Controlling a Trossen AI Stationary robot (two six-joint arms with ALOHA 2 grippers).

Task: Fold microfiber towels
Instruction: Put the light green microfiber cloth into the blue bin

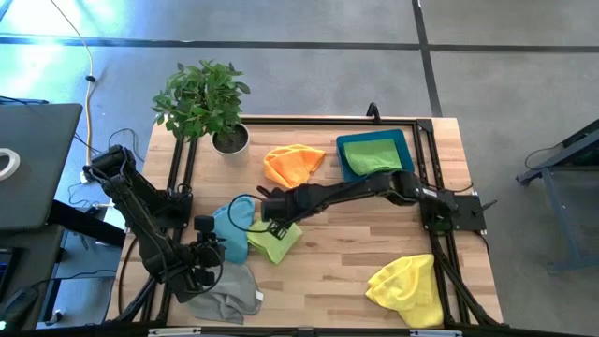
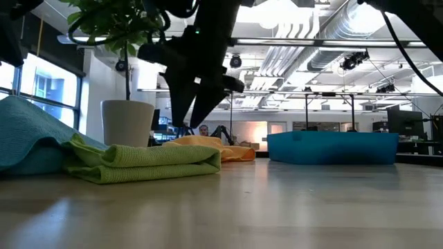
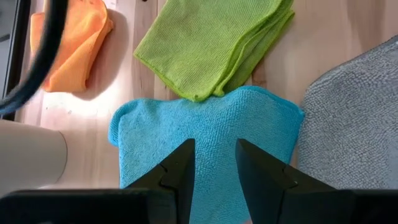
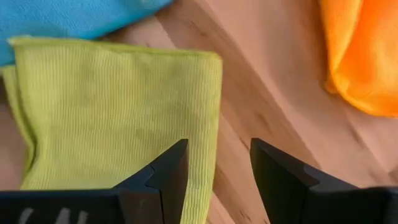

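The lime green towel (image 1: 276, 241) lies folded into a flat oblong near the middle of the wooden table (image 1: 356, 253), its long axis running diagonally between the table's near-left and far-right. One corner of it overlaps the light blue towel (image 1: 234, 227) beside it on the left. The right gripper (image 1: 265, 208) hangs just above the lime towel's far edge, fingers (image 4: 166, 177) spread apart and holding nothing. The left gripper (image 3: 211, 165) hovers over the light blue towel with a narrow gap between its fingers, gripping nothing that can be seen.

The grey towel (image 1: 225, 292) sits crumpled at the near-left edge, touching the blue one. The orange towel (image 1: 292, 164) is bunched toward the far side, the yellow towel (image 1: 408, 285) heaped at the near-right corner, and the green towel (image 1: 371, 154) lies inside the blue plastic bin (image 1: 407, 140) at the far right.

A potted plant (image 1: 204, 103) in a white pot stands at the far-left corner. The table is pale butcher-block with a black frame; beyond it is an open workshop with exposed ceiling ducts (image 2: 332, 31) and a grey floor. No writing is legible.
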